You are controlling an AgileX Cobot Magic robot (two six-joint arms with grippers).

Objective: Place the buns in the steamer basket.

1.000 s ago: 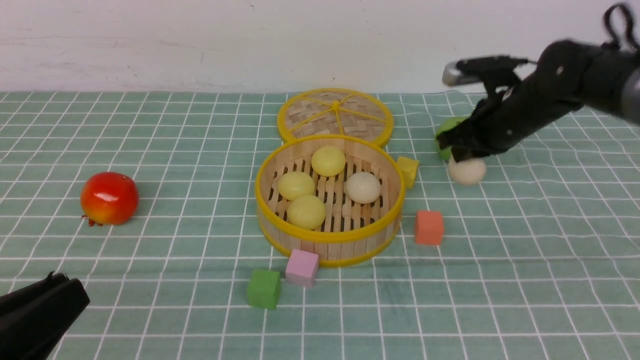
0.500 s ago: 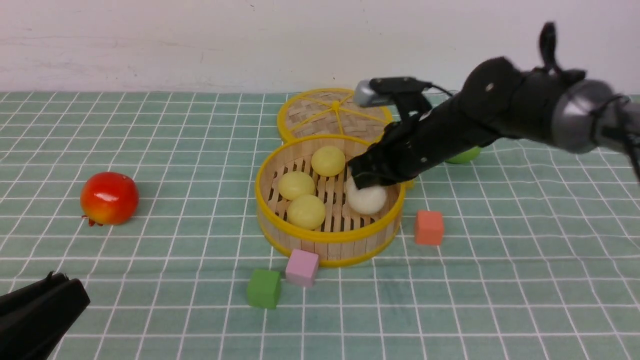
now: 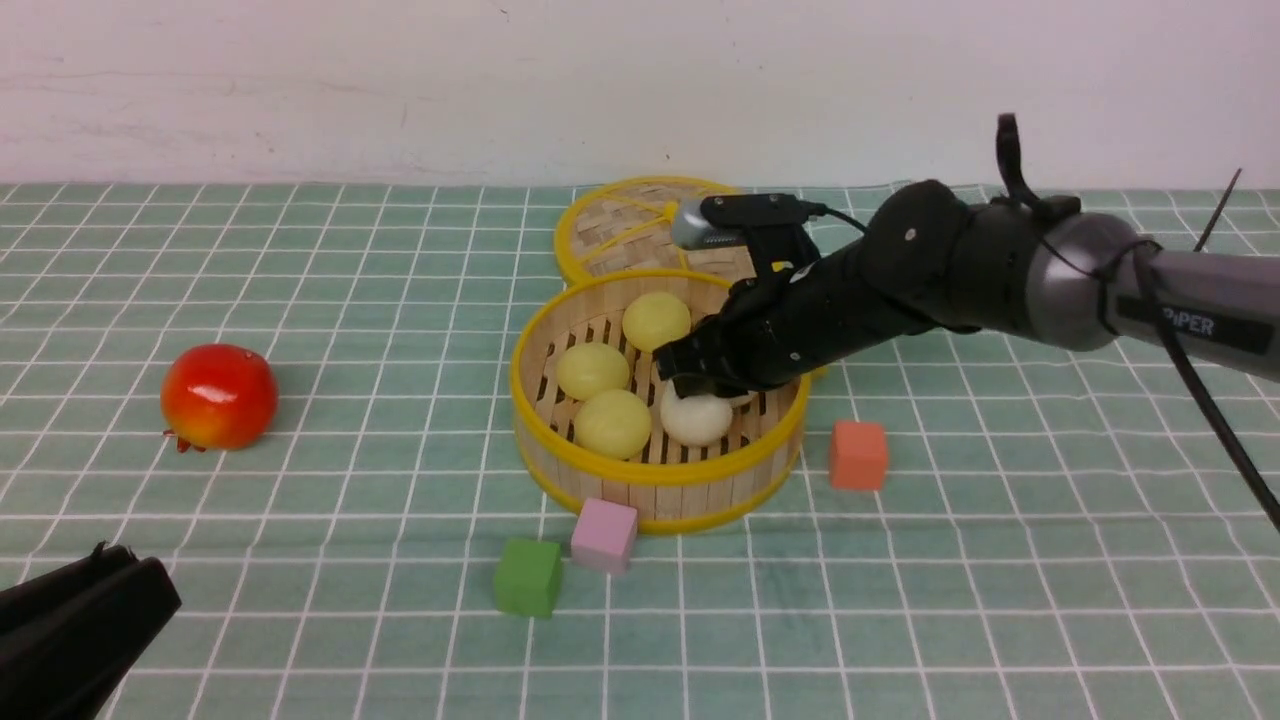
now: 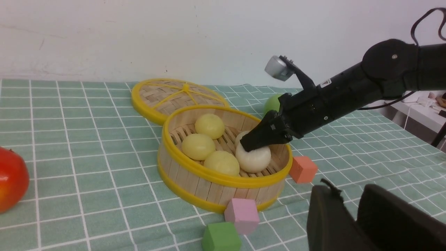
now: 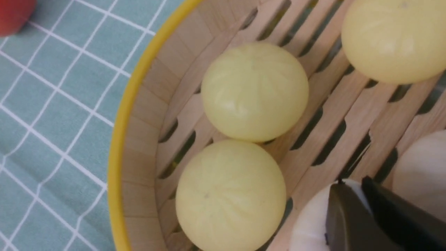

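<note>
Right hand (image 3: pixel 690 385) is down inside the steamer basket (image 3: pixel 655 475), black fingers pinched on the top of an off-white bun (image 3: pixel 697 419) that looks like it's sitting on the slatted floor at the near-right side. The arm reaches in from the right, slanting down over the rim. In the left wrist view you can see a second off-white bun (image 4: pixel 241 136) peeking out just behind the pinched one, mostly hidden by the fingers.

Rest of the basket: three pale yellow buns, one at the back (image 3: pixel 656 321), one on the left (image 3: pixel 592 370) and one at the near side (image 3: pixel 612 423), the last two touching each other. So all five buns are inside the rim. The buns are round domes, dome side up, so no real long axis to speak of. The basket stands upright, open side up, round as well.

Flat woven lid (image 3: pixel 625 232) lies on the tabletop (image 3: pixel 1000 560) right behind the basket. Pink cube (image 3: pixel 604 535) sits against the basket's near wall, green cube (image 3: pixel 527 577) just beside that, orange cube (image 3: pixel 858 455) close to the right. A green apple (image 4: pixel 271 103) shows behind the arm in the left wrist view. Red fruit (image 3: pixel 218 396) is well off to the left.

Left hand (image 3: pixel 70 630) hangs at the near-left corner, well apart from everything, fingers slightly apart and holding nothing.
</note>
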